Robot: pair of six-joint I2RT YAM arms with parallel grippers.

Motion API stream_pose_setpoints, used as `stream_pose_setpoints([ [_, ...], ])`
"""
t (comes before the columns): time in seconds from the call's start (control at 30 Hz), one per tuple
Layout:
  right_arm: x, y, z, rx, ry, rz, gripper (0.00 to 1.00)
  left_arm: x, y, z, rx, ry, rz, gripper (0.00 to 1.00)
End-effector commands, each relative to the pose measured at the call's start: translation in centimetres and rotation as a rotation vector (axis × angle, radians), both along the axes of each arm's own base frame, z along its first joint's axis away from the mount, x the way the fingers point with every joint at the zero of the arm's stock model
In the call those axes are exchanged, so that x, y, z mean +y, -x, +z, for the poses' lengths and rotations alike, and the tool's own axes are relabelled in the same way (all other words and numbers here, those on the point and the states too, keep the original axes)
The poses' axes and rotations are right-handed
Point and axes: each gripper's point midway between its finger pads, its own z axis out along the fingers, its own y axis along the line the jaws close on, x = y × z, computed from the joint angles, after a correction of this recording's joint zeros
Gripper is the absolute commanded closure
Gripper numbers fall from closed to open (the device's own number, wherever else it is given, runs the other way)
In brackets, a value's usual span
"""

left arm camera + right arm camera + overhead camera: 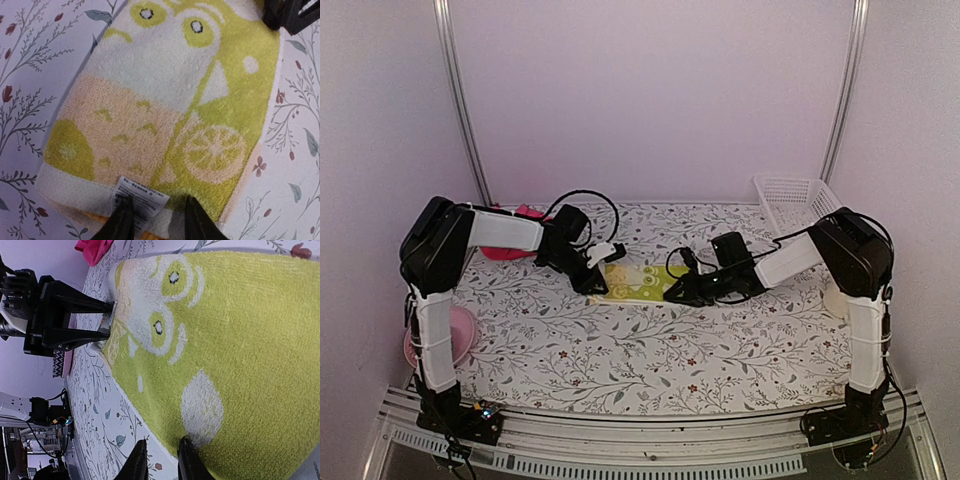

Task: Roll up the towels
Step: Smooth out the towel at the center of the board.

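At the middle of the table (620, 350), the left gripper (600, 285) and the right gripper (675, 295) are open at opposite ends of the flat yellow-green towel (640, 283).

The table (650, 350) wears a floral-print cover. At its centre a yellow-green towel (638, 282) lies flat. A pink towel (502, 252) sits at ten o'clock, a white basket (798, 198) at one o'clock, a pink bowl (460, 335) at eight o'clock.
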Motion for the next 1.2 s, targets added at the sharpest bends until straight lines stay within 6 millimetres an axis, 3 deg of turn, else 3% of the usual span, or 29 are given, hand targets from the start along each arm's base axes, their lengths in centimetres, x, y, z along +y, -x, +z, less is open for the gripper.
stream_pose_setpoints([
  [0.0, -0.3, 0.9, -1.2, 0.061, -0.007, 0.008, 0.76, 1.0, 0.3, -2.3, 0.017, -0.063, 0.017, 0.62],
  [0.17, 0.1, 1.2, 3.1, -0.013, -0.026, 0.028, 0.75, 0.7, -0.1, -0.8, -0.011, -0.043, 0.011, 0.41],
  [0.33, -0.5, 0.1, 8.2, -0.144, 0.061, 0.002, 0.55, -0.1, -1.5, 3.2, -0.065, 0.005, 0.009, 0.05],
  [0.43, -1.4, -0.9, 10.6, -0.255, 0.175, -0.04, 0.31, 0.5, -2.6, 6.6, -0.104, 0.049, 0.03, 0.03],
  [0.5, -1.8, -1.9, 12.6, -0.343, 0.257, -0.078, 0.01, 1.5, -3.0, 10.1, -0.146, 0.099, 0.051, 0.03],
  [0.67, -3.3, -5.8, 14.8, -0.504, 0.504, -0.189, 0.01, 6.4, -2.2, 15.7, -0.219, 0.195, 0.11, 0.03],
  [0.8, -2.3, -9.6, 14.2, -0.586, 0.627, -0.184, 0.01, 10.2, -0.3, 17.1, -0.278, 0.212, 0.154, 0.03],
  [0.93, 0.5, -12.9, 12.2, -0.665, 0.693, -0.124, 0.01, 13.8, 1.6, 16.0, -0.325, 0.17, 0.23, 0.03],
  [1.07, 3.0, -14.6, 8.3, -0.735, 0.772, -0.034, 0.01, 16.1, 3.4, 15.0, -0.321, 0.158, 0.288, 0.03],
  [1.17, 4.7, -15.1, 6.9, -0.786, 0.795, 0.006, 0.01, 17.0, 4.6, 14.9, -0.312, 0.157, 0.305, 0.03],
])
